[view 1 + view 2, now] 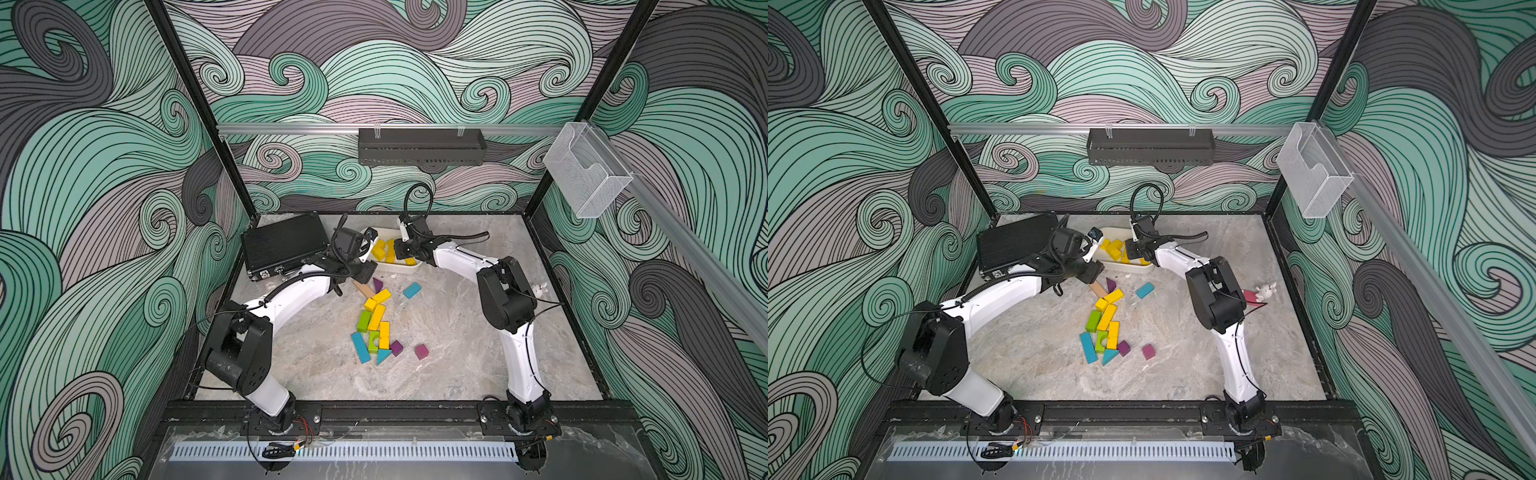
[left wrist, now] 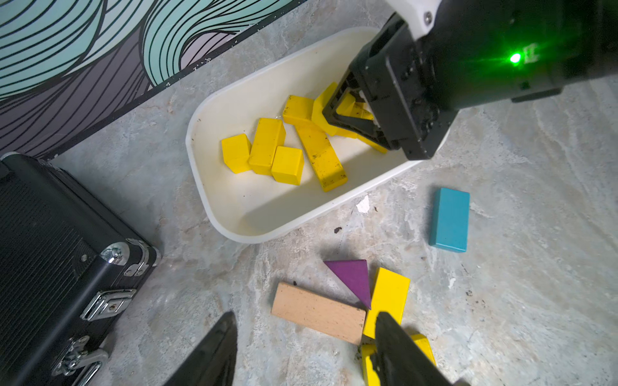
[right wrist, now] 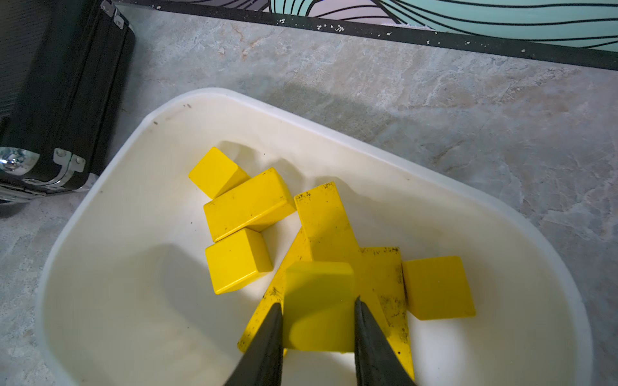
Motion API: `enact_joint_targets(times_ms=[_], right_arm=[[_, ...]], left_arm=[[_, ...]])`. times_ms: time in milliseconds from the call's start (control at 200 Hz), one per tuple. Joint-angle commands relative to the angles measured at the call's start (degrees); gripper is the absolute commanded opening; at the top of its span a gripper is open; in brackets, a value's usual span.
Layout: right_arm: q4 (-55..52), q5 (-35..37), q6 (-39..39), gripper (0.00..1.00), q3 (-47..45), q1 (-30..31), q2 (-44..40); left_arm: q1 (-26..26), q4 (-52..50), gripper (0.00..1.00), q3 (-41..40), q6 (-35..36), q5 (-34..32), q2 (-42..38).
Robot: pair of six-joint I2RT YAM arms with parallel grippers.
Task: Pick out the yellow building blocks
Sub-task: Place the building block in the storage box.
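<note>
The yellow blocks (image 3: 249,204) wear smooth, faintly glossy paint, scuffed with dark specks on the long bars. The tray (image 2: 261,207) looks like smooth matt plastic. The tan bar (image 2: 317,312) is bare, grainy wood. The case (image 2: 50,234) is ribbed black, its corners and latches shiny metal. The table (image 2: 535,234) is matt and marbled.

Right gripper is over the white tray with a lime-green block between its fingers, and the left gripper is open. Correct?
No. The block in the right gripper is yellow, not lime-green, as the right wrist view shows. The rest stands: the gripper is over the white tray, where other yellow blocks lie, and the left gripper is open.
</note>
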Motion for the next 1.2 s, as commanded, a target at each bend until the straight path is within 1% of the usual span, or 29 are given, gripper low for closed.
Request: enact_joint_targets(times_ms=[0,145,225,415,610,776,891,1016,1106,1126,1196], right_arm=[[-0.34,-0.72,-0.48,0.36,0.12,-0.26,-0.07],[-0.86,-1.52,-0.2,0.48,0.21,-0.39,0.05],[-1.19,-1.88,-0.09,0.51,0.04,-0.43,-0.36],[-1.51,-1.79,-0.15,0.51,0.19,-0.51,-1.42],[-1.65,-2.7,-0.4,0.51,0.29,-0.48,-2.62],[-5.33,-2.75,-1.18,0.51,3.44,-0.44,-2.68],[-8.36,-4.42,-1.1,0.51,5.93,-0.26,-4.89],[-12.25,-6.42,0.64,0.51,6.99,0.43,-8.66],[-14.06,-8.26,2.03,0.51,4.97,1.27,-12.41],[-14.2,-8.34,2.21,0.51,4.29,1.58,-13.31],[-14.4,-7.61,2.46,0.51,1.04,2.83,-16.61]], left_arm=[[1.59,0.65,0.65,1.2,-3.0,1.67,1.29],[2.18,0.36,0.65,1.26,-2.88,1.48,1.37],[2.24,0.19,0.65,1.42,-2.89,1.43,1.49],[2.42,-0.63,0.65,2.0,-2.83,1.55,1.46],[2.41,1.54,0.65,0.51,-2.68,1.81,0.7],[2.75,2.11,0.65,0.5,-2.72,2.71,0.11],[2.76,1.62,0.65,0.7,-2.17,3.89,-3.38],[2.76,-5.0,0.65,2.68,-2.68,4.4,-6.54],[2.68,-8.32,0.65,2.28,-2.76,6.59,-9.08],[2.6,-8.82,0.65,1.99,-2.8,7.5,-11.23],[2.63,-10.35,0.65,-0.01,-3.56,10.25,-14.61]])
